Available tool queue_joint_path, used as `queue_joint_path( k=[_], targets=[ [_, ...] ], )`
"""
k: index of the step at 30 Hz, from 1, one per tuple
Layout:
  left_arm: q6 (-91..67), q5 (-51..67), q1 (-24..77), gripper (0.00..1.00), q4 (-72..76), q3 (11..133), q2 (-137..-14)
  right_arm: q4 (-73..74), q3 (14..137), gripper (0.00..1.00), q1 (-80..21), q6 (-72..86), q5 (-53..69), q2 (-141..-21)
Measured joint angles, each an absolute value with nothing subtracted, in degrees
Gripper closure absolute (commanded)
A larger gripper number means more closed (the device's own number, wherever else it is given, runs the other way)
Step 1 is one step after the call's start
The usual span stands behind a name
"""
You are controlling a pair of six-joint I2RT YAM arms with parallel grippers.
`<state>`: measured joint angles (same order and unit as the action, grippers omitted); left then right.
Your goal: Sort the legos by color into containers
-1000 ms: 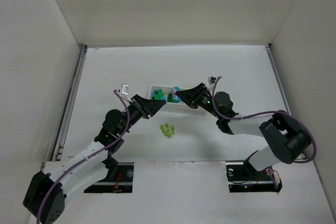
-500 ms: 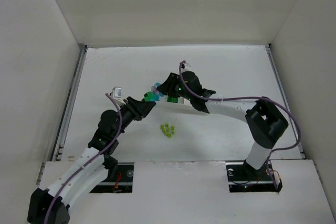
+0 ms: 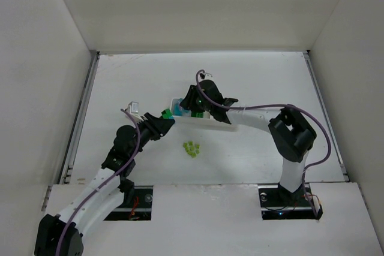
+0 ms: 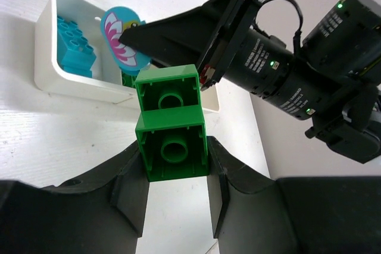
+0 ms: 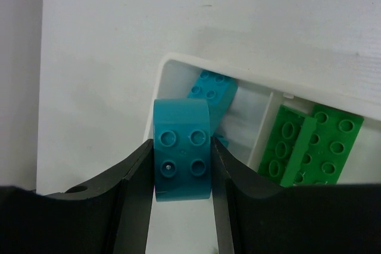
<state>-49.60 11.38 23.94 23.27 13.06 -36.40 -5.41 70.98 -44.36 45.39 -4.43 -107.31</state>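
The left gripper (image 4: 177,162) is clamped on a dark green brick (image 4: 169,117) just short of the white tray (image 4: 71,84). On the counter (image 3: 258,82) lie clustered pale yellow-green bricks (image 3: 191,148). The right gripper (image 5: 181,165) pinches a teal brick (image 5: 181,135) over the tray's end compartment, which holds cyan bricks (image 5: 212,92).

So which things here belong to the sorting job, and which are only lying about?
Job: tray, teal brick in right claw, green bricks in left claw, sorted bricks, pale bricks.
Not the job: table, arm cables.
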Motion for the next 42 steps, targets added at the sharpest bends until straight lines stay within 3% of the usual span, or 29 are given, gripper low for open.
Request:
queue_joint_path(
  k=[4,17,21,24,32,36,42],
  targets=[
    [-49.5,11.6,23.9,0.88,23.5,13.0,-37.2,-5.1,72.5,0.4,-44.4,45.0,-5.0,-107.8],
    [-49.6,12.3,24.4,0.87,24.2,13.0,-38.5,-5.2,70.9,0.39,-44.7,44.4,-5.6,-106.5],
    [-49.7,13.8,25.1,0.87,25.6,12.9,-38.5,-7.4,64.0,0.35,-44.6,44.1,-5.4,-99.2],
    [-50.2,15.9,26.2,0.87,28.1,12.7,-38.7,-10.9,57.7,0.25,-44.1,43.7,-3.7,-90.8],
    [-52.4,21.2,31.4,0.87,37.0,12.7,-44.6,-29.7,41.4,0.09,-38.3,48.8,8.3,-75.0],
    [-53.4,23.3,34.7,0.87,40.9,12.7,-47.5,-38.3,36.9,0.09,-36.4,53.8,15.8,-76.2],
    [-54.7,24.8,36.8,0.86,44.8,12.8,-48.7,-48.0,34.0,0.18,-37.8,58.0,22.5,-77.2]
  ],
)
